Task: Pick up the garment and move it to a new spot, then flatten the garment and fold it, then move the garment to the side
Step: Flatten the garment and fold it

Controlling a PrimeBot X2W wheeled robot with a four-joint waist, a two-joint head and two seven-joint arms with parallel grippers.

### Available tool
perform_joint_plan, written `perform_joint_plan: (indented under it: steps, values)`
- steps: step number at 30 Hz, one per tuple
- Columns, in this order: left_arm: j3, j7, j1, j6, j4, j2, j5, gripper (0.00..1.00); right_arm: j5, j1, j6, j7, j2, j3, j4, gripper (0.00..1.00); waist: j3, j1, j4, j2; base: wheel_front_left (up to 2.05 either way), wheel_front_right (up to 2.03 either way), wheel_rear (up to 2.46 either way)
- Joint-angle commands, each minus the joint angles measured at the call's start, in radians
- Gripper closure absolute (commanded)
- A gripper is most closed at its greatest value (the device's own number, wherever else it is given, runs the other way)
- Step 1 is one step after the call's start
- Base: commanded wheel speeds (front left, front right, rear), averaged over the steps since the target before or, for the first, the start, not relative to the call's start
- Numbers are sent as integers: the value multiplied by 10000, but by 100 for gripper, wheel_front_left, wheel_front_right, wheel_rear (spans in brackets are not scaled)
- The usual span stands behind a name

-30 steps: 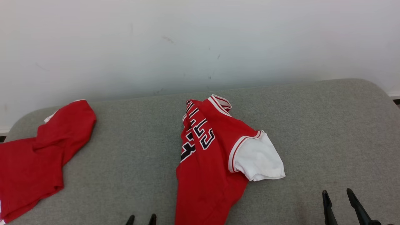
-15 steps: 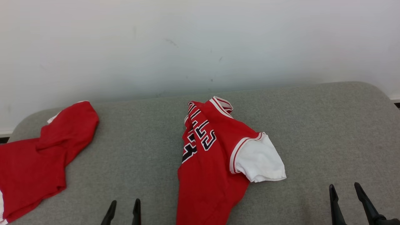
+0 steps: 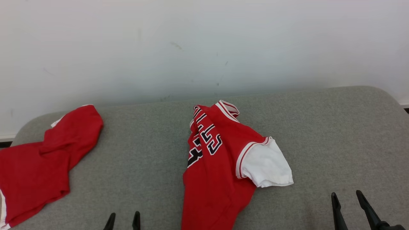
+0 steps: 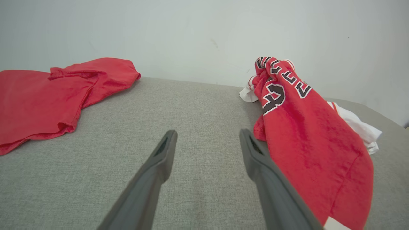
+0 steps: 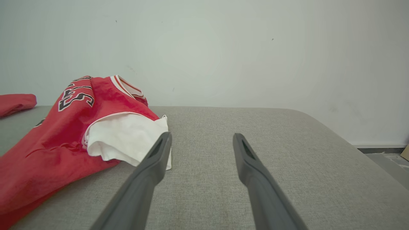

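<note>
The garment (image 3: 217, 166) is a red jersey with black-and-white lettering and a white sleeve (image 3: 266, 166). It lies crumpled in the middle of the grey fabric surface (image 3: 143, 153), running off the near edge of the head view. My left gripper (image 3: 124, 215) is open just left of the jersey's lower part and holds nothing. In the left wrist view the left gripper (image 4: 207, 134) points at bare fabric, with the jersey (image 4: 306, 127) beside its right finger. My right gripper (image 3: 346, 195) is open to the right of the sleeve. In the right wrist view the right gripper (image 5: 201, 135) is empty, and the white sleeve (image 5: 124, 137) lies just behind its left finger.
A second red garment (image 3: 41, 159) lies bunched at the far left of the surface, also seen as the plain red cloth (image 4: 48, 95). A pale wall (image 3: 204, 48) stands directly behind. The surface has rounded corners and drops off at the right (image 5: 351, 140).
My left gripper has shifted to the left, away from the jersey's edge. The head camera has tilted a little, so the whole picture sits lower. The garments lie as before.
</note>
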Motion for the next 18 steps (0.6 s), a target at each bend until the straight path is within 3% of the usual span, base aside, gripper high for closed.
perform_joint_plan:
  steps: [1, 18]
  values:
    - [13, -9, 121, -14, 39, 23, -17, 0, 74, -55, -19, -31, -76, 5, 30, 0, -6, 0, 17, 0, 0, 0, 0]
    - [-43, -9, 73, -17, 97, 20, -47, 0, 219, -133, -19, -31, -144, 253, 85, 0, -38, 0, 181, 0, 0, 0, 0]
